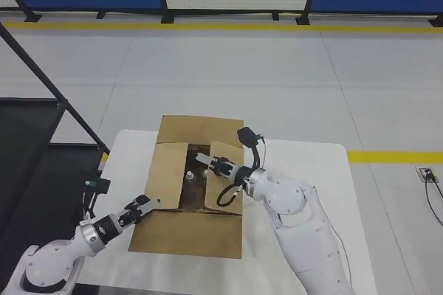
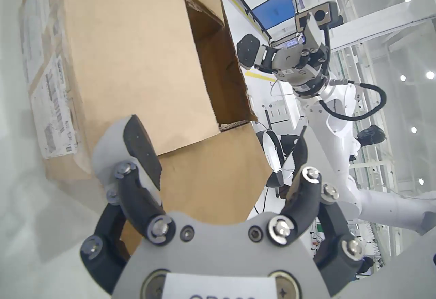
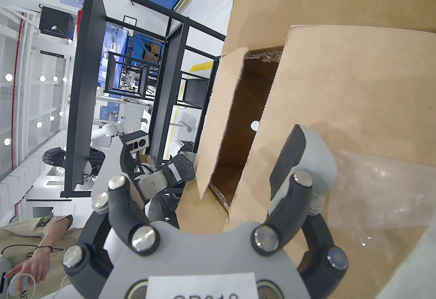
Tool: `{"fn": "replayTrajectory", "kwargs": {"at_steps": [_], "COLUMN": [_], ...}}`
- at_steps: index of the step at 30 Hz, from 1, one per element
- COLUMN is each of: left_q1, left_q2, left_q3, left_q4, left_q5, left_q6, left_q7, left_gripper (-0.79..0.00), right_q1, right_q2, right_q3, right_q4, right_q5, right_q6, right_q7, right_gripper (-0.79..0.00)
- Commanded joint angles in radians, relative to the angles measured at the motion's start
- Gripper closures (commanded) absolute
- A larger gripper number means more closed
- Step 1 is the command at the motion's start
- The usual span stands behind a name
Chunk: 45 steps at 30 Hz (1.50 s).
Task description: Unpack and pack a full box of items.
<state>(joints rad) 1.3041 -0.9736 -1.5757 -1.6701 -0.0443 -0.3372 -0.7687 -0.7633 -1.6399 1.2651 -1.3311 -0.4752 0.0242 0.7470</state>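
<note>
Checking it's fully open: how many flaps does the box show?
4: far flap, near flap, left side flap at the left gripper, right side flap at the right gripper. None seems hidden.

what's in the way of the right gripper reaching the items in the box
A half-folded flap of the box covers part of the opening just under the right gripper; the gap beside it is open.

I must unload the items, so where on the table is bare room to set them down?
Widest: the table between the box and its far right corner; nearer the robot, the right arm covers it. Narrow strip: left of the box, beyond the left hand. Crowded: the box opening, right hand over it.
</note>
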Motion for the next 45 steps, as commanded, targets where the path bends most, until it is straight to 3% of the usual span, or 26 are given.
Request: {"fn": "replayTrajectory", "kwargs": {"at_steps": [1,9,25,38,45], "left_q1": [-0.012,-0.045,-0.076,-0.061,-0.1], "left_q2": [-0.002,-0.006,-0.015,-0.007,-0.012], "left_q3": [0.019,0.067,0.12,0.048,0.078], "left_q4": [0.009,0.041,0.064,0.01,0.029], "left_q5": [0.01,0.03,0.054,-0.009,-0.077], "left_q6": [0.003,0.01,0.055,0.101,0.136], "left_q7": [0.005,0.018,0.076,0.057,0.025], "left_gripper": [-0.785,-0.785,-0.785,-0.785,-0.785], "right_q1": [0.007,0.04,0.089,0.094,0.081], "right_q2": [0.002,0.007,0.005,0.007,0.011], "right_q3": [-0.006,-0.053,-0.143,-0.141,-0.118], "right_q4": [0.012,0.061,0.13,0.153,0.135], "right_q5": [-0.002,-0.029,-0.118,-0.071,-0.014], "right_q6": [0.006,-0.018,0.06,0.055,0.031], "right_q7": [0.009,0.027,-0.008,-0.048,-0.076], "right_gripper": [-0.785,-0.785,-0.785,-0.785,-0.785]}}
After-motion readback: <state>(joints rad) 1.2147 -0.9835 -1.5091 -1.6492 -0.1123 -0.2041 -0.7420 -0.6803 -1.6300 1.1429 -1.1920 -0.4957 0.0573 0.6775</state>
